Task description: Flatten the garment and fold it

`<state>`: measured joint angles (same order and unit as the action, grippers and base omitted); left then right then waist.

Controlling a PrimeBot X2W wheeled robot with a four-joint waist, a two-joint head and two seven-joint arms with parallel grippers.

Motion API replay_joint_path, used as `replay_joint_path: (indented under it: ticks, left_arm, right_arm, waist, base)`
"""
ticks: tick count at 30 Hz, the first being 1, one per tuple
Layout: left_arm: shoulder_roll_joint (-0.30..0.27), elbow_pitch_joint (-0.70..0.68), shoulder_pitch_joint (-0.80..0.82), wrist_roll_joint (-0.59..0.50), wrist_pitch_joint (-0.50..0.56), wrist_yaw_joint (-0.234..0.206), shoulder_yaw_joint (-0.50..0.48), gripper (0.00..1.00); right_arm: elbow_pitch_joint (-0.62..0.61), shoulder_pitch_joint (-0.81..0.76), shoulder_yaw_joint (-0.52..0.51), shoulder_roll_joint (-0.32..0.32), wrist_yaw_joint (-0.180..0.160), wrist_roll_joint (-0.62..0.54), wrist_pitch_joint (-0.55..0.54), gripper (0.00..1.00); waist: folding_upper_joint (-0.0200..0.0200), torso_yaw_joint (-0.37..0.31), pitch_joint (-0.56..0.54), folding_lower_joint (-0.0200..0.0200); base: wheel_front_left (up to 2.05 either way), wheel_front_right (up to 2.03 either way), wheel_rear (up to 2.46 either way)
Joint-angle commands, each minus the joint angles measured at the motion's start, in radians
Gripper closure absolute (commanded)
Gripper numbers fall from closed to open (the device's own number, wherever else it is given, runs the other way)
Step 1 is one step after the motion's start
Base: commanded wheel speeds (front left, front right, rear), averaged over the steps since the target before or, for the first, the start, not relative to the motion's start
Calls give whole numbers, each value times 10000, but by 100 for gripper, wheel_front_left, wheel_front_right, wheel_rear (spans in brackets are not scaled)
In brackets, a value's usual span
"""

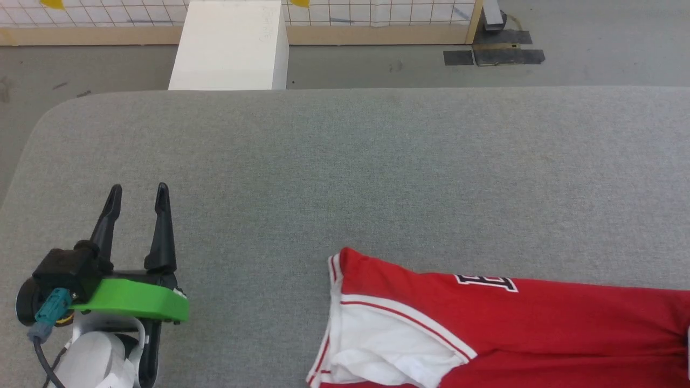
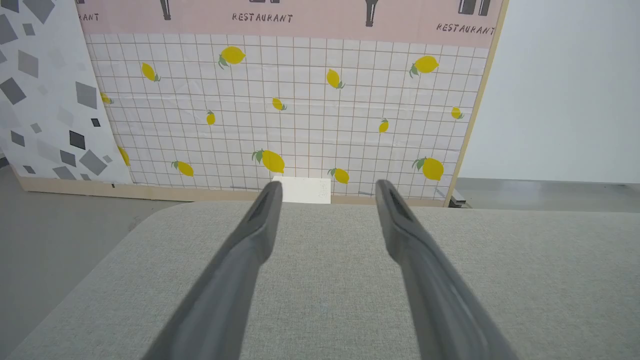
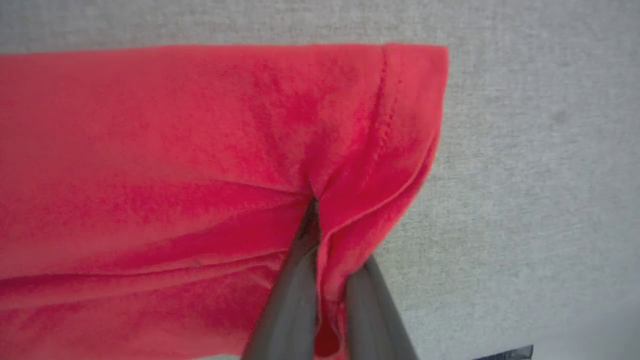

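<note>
Near edge of worktop [image 1: 345,161], right half: garment [image 1: 485,323], folded lengthwise, one white sleeve rumpled; flattening seemingly mostly done, folding under way. A red hem fold is clamped in the right gripper [image 3: 317,220]. At the near-left corner, the left gripper [image 1: 138,188], spread wide, empty. Lettering and garment's right end cut off. Beyond far edge, a white box [image 1: 229,46]

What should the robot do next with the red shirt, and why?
Probably lift the right claw a little and pull the jersey flatter. That claw is shut on a fold by the stitched hem, the jersey lies folded lengthwise with some creases, and the left claw is open over the table, apart from it.
</note>
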<state>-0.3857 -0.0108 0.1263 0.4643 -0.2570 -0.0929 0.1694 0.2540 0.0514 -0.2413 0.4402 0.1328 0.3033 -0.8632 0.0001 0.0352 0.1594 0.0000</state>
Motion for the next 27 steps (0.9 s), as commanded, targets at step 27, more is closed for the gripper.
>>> replay_joint_path:
  ticks: [27]
  left_arm:
    - [643,-117,-932,-385,-47,205,-474,0]
  right_arm:
    - [-5824,-256,3968,-943,-21,1976,-2627,100]
  waist:
    - [-1,270,-568,0]
  base:
    - [0,0,0]
